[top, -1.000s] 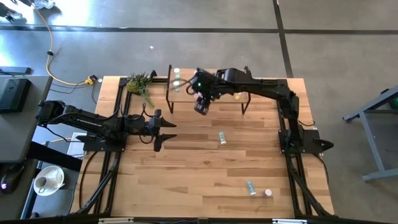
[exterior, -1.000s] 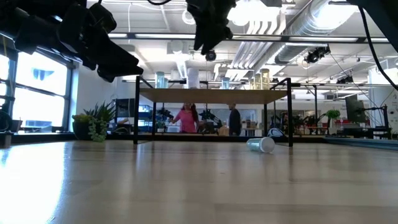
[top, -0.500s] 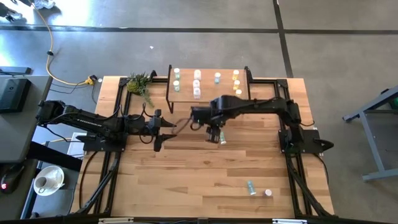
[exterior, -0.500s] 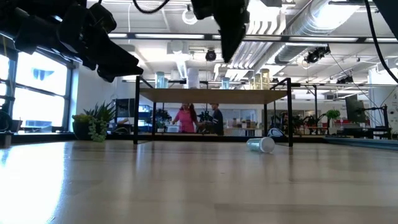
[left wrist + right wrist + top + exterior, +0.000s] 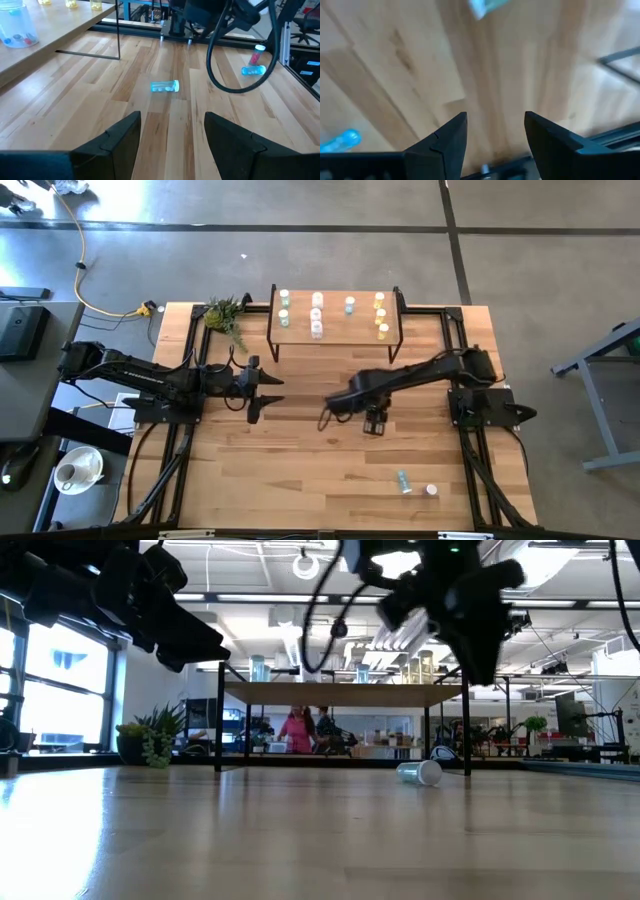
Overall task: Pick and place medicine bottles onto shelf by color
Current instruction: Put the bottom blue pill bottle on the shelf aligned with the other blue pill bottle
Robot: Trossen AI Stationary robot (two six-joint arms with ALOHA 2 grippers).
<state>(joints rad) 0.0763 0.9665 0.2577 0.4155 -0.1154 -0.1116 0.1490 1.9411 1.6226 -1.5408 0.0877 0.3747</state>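
Note:
The shelf stands at the table's far side with several bottles upright on it: teal-green, white, light blue and yellow. A light-blue bottle lies on its side mid-table; it also shows in the low view, and my right arm hides it in the high view. My right gripper hangs open and empty above the table just near-side of it, which shows at the edge of the right wrist view. My left gripper is open and empty at the left.
A teal bottle lies and a white-capped pinkish bottle stands on the table near its near right corner. A small green plant stands left of the shelf. Black frame rails run along the table's left and right sides.
My right gripper has swung from over the shelf's left part toward the table's near edge and to the right. It has passed over the lying light-blue bottle and come lower over the mid-table. The bottle has stayed where it was.

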